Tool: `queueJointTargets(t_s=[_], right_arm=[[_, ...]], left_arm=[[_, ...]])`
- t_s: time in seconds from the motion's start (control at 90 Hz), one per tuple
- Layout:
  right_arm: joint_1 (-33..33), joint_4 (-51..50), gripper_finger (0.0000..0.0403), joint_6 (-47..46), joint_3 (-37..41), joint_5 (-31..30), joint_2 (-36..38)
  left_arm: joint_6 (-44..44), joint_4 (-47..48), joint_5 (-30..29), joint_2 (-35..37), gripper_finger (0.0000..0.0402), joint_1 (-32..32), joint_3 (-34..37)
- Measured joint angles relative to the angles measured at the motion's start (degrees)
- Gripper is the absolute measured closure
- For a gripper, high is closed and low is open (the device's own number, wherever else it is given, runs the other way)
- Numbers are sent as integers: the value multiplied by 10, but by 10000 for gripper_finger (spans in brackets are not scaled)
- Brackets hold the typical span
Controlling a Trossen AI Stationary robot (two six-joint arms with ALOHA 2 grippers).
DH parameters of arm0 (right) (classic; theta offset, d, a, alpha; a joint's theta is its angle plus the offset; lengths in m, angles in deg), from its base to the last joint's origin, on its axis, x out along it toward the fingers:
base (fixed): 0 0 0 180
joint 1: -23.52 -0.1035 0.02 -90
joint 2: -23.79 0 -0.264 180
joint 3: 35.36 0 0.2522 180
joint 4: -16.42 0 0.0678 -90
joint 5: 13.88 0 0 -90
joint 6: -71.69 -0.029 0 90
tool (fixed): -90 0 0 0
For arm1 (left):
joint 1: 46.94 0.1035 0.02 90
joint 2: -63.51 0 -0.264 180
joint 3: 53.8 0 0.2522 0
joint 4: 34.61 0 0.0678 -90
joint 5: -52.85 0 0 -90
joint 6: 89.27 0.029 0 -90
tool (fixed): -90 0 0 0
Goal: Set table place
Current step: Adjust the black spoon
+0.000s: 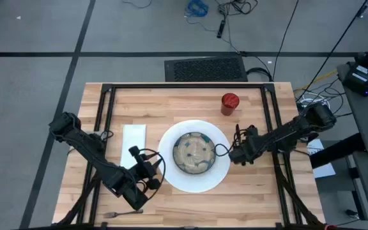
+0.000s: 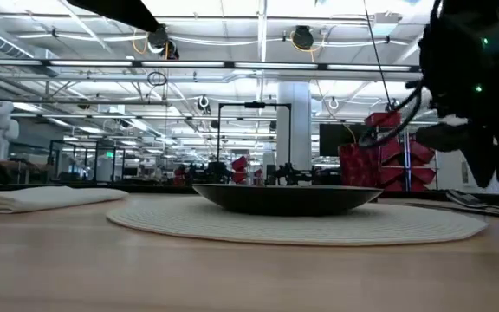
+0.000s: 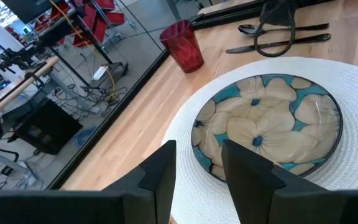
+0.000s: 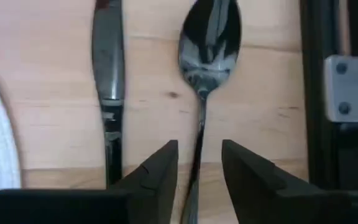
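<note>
Beside the round white woven placemat (image 1: 200,182), my right gripper (image 4: 199,168) hangs open over the dark metal spoon (image 4: 205,43); the knife (image 4: 108,56) lies straight beside it. Left gripper (image 3: 197,171) is open too.

- A pale butcher-block wooden table (image 1: 190,96) with a black metal frame fills the centre of the high view.
- Lying on it: a large round white placemat with a floral plate (image 1: 195,182) on it at centre, a folded white cloth napkin (image 1: 133,139) to its left, a small red cup (image 1: 229,102) at upper right, a dark metal knife (image 4: 109,74) and spoon (image 4: 207,43), and a fork (image 1: 117,214) at the lower left edge.
</note>
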Motion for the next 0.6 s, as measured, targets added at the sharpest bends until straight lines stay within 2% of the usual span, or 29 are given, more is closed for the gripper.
queueJointTargets(t_s=[0.156,0.311,0.489,0.6], right_arm=[[0,-5,270,2,-17,-15,0],[-10,67,266,4,10,-5,-8],[-31,97,266,0,38,59,-18],[-56,97,266,-13,38,68,-19]], left_arm=[[0,0,0,0,285,0,0],[0,0,0,0,285,0,0],[1,0,4,0,285,0,0],[1,0,4,0,285,0,0]])
